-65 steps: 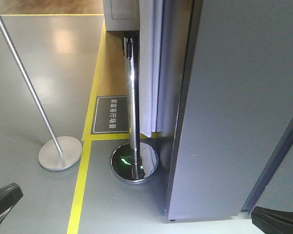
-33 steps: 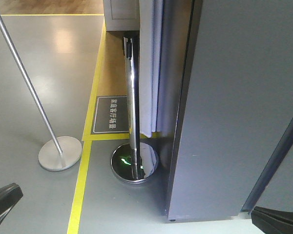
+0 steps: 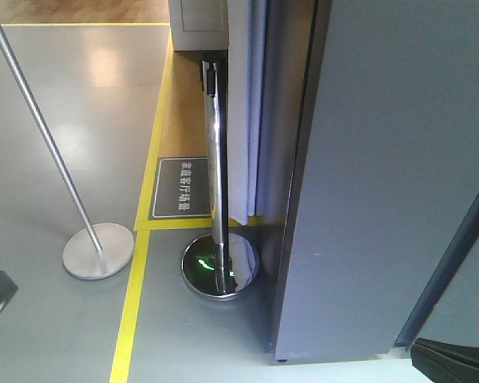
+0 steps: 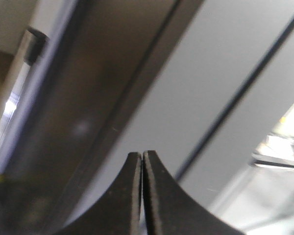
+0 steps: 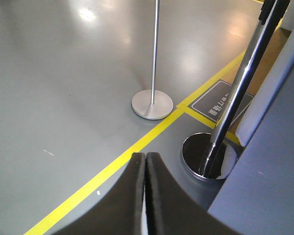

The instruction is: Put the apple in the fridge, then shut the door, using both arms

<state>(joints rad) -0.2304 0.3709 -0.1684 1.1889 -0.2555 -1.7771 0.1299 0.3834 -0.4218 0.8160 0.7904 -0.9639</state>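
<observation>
The dark grey fridge (image 3: 383, 199) fills the right half of the front view. A dark slanted edge (image 3: 451, 255) separates it from a second grey panel, which may be the door. In the left wrist view the grey fridge panels (image 4: 196, 88) are close ahead, and a bright strip at the right edge (image 4: 279, 152) shows white lining and a clear shelf. My left gripper (image 4: 142, 154) is shut and empty. My right gripper (image 5: 145, 155) is shut and empty above the floor, next to the fridge's side (image 5: 264, 196). The apple is out of view.
A chrome stanchion (image 3: 215, 159) with a round mirrored base (image 3: 221, 267) stands just left of the fridge. A thin leaning pole on a grey disc base (image 3: 98, 250) stands farther left. Yellow floor tape (image 3: 132, 303) and a dark floor sign (image 3: 181, 187) mark the grey floor.
The black left arm part in the front view's bottom left corner has slid up and left, so less of it shows. Nothing else has moved.
</observation>
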